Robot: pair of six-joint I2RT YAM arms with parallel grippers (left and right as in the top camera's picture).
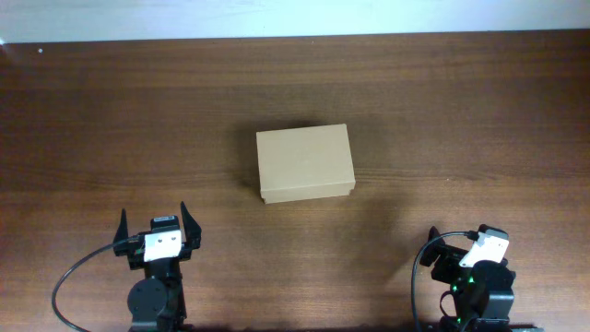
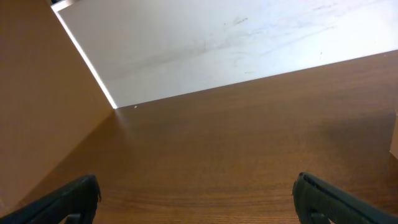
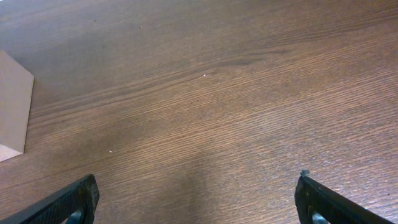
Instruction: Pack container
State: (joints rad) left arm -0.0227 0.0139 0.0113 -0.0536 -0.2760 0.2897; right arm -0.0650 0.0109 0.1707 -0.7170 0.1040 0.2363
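Observation:
The container [image 1: 304,162] is a tan cardboard box with its lid shut, standing at the middle of the wooden table. My left gripper [image 1: 155,228] is open and empty at the front left, well short of the box; its wrist view [image 2: 196,198] shows only bare table between the fingers. My right gripper [image 1: 454,245] is open and empty at the front right. In the right wrist view [image 3: 196,198] a corner of the box [image 3: 13,112] shows at the left edge, far ahead of the fingers. No tape rolls or other items to pack are in view.
The dark wooden table [image 1: 461,111] runs to a white wall [image 2: 217,43] at the back. A brown panel [image 2: 37,99] stands at the left in the left wrist view. Black cables loop beside both arm bases.

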